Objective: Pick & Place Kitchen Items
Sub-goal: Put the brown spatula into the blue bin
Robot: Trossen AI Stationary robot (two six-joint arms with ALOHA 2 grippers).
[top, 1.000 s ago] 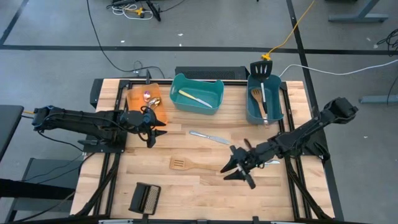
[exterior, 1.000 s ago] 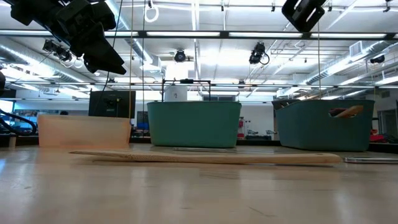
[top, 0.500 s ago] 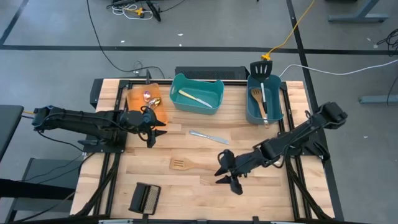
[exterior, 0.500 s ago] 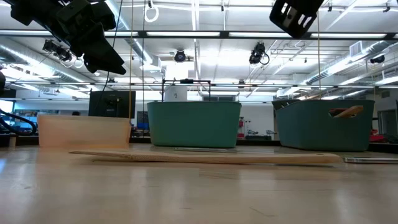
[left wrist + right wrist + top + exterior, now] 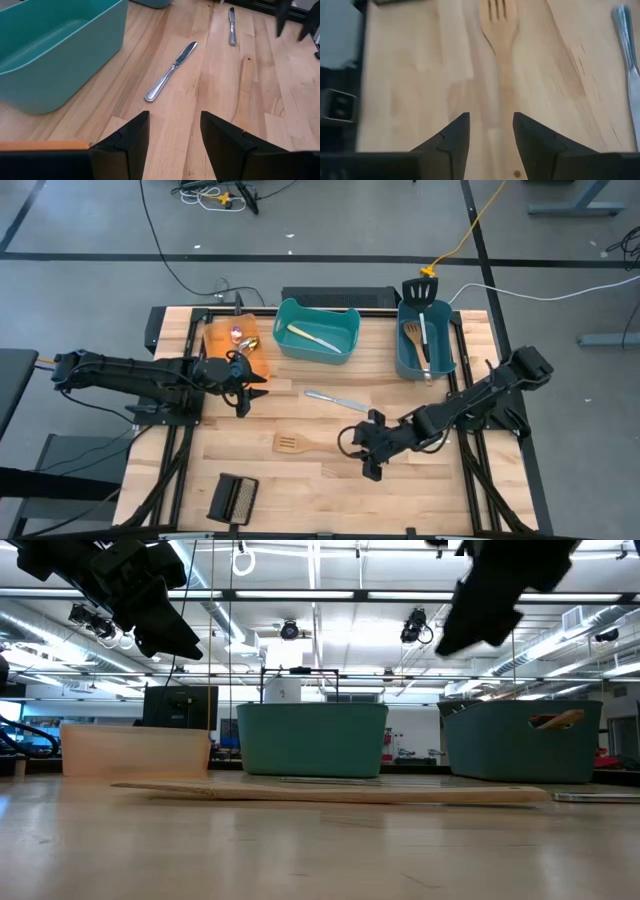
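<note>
A wooden slotted spatula (image 5: 300,445) lies flat on the table near its middle, and shows in the low view (image 5: 330,792). My right gripper (image 5: 364,452) is open above its handle end. In the right wrist view (image 5: 490,117) the handle (image 5: 506,95) runs between the two fingers. A silver knife (image 5: 335,401) lies flat beyond it; a second knife (image 5: 629,50) lies farther right. My left gripper (image 5: 247,388) hangs open and empty beside the orange bin (image 5: 222,350), which holds small spoons (image 5: 241,335).
Two teal bins stand at the far side: one (image 5: 317,345) holds a pale knife, the other (image 5: 404,355) a wooden spatula and a black spatula (image 5: 420,290) leaning over its far rim. A black ribbed block (image 5: 233,498) lies near the front left.
My right gripper has gone toward the table's left edge and down, turning until its fingers point along the wooden spatula's handle. The spatula and knives have stayed where they were.
</note>
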